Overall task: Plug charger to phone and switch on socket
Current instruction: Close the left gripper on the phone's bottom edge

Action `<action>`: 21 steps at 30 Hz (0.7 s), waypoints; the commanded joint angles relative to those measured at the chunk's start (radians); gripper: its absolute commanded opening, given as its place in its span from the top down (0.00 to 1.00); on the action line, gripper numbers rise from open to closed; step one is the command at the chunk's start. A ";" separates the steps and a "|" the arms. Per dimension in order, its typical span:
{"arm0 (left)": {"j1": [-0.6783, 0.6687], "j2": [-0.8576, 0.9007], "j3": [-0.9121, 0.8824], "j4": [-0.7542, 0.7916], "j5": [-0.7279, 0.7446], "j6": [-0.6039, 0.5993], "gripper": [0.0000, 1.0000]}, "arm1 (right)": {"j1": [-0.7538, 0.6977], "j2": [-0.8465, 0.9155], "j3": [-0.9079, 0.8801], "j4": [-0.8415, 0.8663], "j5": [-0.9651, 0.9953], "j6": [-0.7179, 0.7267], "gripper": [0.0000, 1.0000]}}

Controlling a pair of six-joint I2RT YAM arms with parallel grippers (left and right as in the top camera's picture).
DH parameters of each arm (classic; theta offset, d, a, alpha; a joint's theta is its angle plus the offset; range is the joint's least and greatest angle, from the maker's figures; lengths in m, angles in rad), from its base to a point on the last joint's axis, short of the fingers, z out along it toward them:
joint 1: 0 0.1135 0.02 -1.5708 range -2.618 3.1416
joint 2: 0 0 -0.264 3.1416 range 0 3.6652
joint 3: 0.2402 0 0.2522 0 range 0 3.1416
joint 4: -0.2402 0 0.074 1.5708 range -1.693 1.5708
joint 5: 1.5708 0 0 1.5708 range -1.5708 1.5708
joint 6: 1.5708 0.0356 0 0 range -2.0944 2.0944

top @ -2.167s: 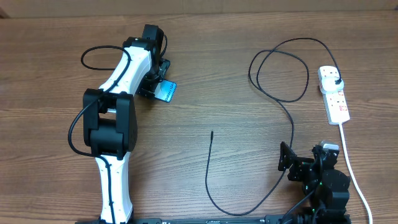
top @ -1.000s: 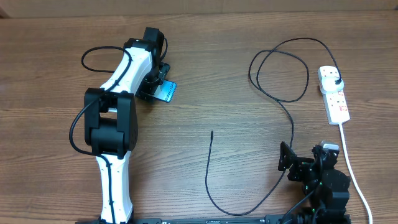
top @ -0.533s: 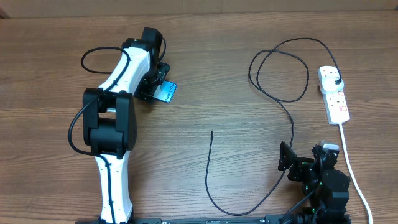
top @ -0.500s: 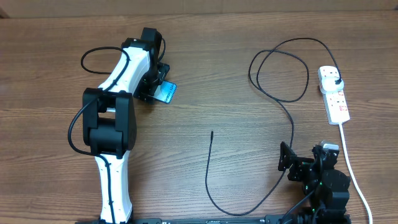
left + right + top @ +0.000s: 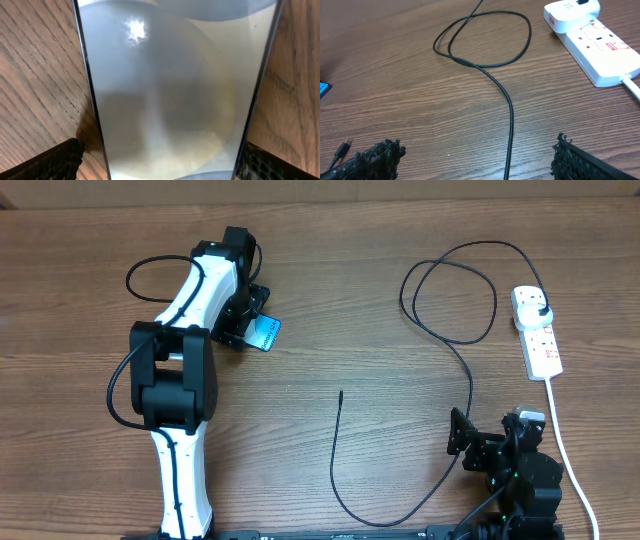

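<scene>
Brown wood is all I see under everything, one big table (image 5: 400, 240) with two robot arms on it. Just left of the middle lies the phone (image 5: 266, 333), with its pale blue screen facing up. The left claw (image 5: 162, 162) hangs right over it, wide open, with one black finger (image 5: 50, 161) on each side of the phone's long edges. It looks ready to grab, but I do not think it is squeezing the phone yet. The right claw (image 5: 477, 161) waits at the near right, wide open too, with nothing in it. The charger (image 5: 333, 455) is a thin black cable that curls across the table. Its little tip (image 5: 341, 393) lies loose near the middle, well apart from the phone. Its black plug (image 5: 541, 307) sits in the far end of the white socket (image 5: 543, 352), over at the right. A thick white cord (image 5: 565, 450) runs from the socket toward the near edge. I think the job is only at its first step, getting hold of the phone. Next, the left claw needs to close gently on the phone's two edges, so it does not slip or tip. Then the right claw has to pick up the tiny tip, which is thin and lies flat, so that will be tricky. The switch on the socket comes after that.
</scene>
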 commanded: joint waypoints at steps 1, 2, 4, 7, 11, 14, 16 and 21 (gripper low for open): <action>0.004 0.026 -0.011 0.005 -0.073 0.030 0.00 | 0.006 -0.007 -0.015 -0.008 -0.005 0.003 0.00; 0.004 0.026 -0.011 0.008 -0.074 0.030 0.00 | 0.006 -0.007 -0.015 -0.008 -0.005 0.003 0.00; 0.004 0.026 -0.011 0.018 -0.072 0.030 0.00 | 0.006 -0.007 -0.015 -0.008 -0.005 0.003 0.00; 0.004 0.026 -0.011 0.019 -0.053 0.029 0.00 | 0.006 -0.007 -0.015 -0.008 -0.005 0.003 0.00; 0.004 0.026 -0.011 0.018 -0.043 0.029 0.00 | 0.006 -0.007 -0.015 -0.008 -0.005 0.003 0.00; 0.004 0.026 -0.011 0.015 -0.018 0.029 0.00 | 0.006 -0.007 -0.015 -0.008 -0.005 0.003 0.00; 0.004 0.026 -0.011 0.014 -0.006 0.029 0.00 | 0.006 -0.007 -0.015 -0.008 -0.005 0.003 0.00; 0.005 0.026 -0.011 0.016 -0.010 0.025 0.00 | 0.006 -0.007 -0.015 -0.008 -0.005 0.003 0.00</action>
